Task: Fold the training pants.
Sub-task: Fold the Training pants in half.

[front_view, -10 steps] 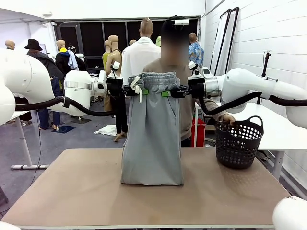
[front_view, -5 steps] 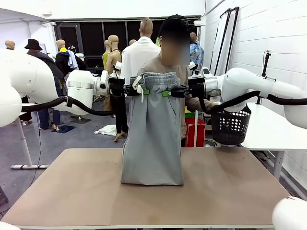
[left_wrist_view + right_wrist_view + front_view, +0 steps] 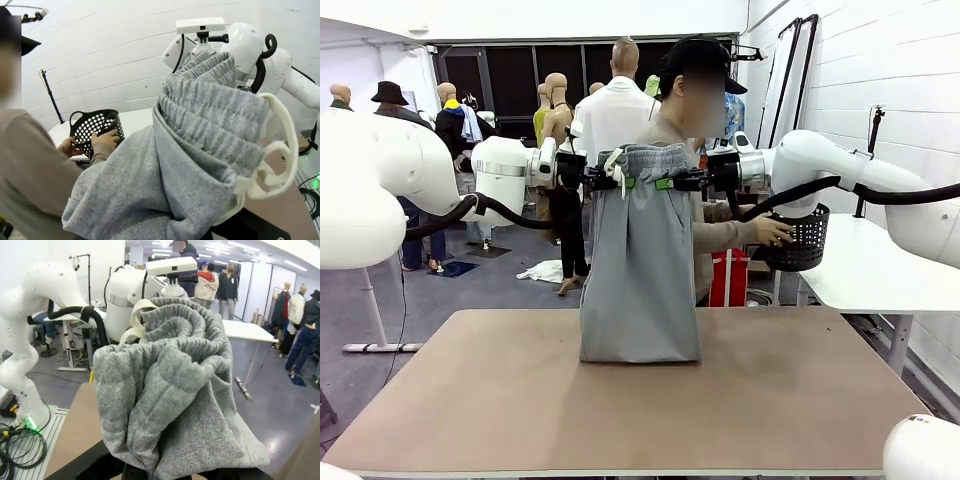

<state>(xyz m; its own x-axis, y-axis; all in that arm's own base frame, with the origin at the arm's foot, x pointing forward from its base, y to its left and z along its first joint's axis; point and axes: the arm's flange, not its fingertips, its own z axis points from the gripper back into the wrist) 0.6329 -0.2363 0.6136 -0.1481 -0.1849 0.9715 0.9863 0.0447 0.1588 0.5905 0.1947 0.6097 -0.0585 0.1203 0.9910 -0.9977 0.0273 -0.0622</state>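
**A:** What's changed on your feed?

**B:** The person's hand (image 3: 772, 232) has the black basket (image 3: 798, 238) lifted clear of the table (image 3: 470, 400) now; a second ago it sat by the right edge. I read that as the surface being freed for laying the cloth down. The training pants (image 3: 640, 270) have drifted slightly to the right and away from me, and the hem still touches the table near the middle, toward the far edge.

**B:** So the pants are already doubled lengthwise, by my judgement. The garment hangs full length, waistband up top.

**A:** And your claws?

**B:** Both are clamped on the waistband. My left gripper (image 3: 616, 182) pinches the corner with the white drawstring (image 3: 613, 165), and my right gripper (image 3: 670, 183) pinches the opposite corner. In the left wrist view the grey ribbing (image 3: 210, 110) bunches right over my fingers, so I can't see the pads themselves there. It's the same in the right wrist view, where cloth (image 3: 170, 390) covers them.

**A:** Arm pose?

**B:** Both forearms come in level from either side, wrists facing each other, held high above the table's middle. The waistband is slack and bunched between them.
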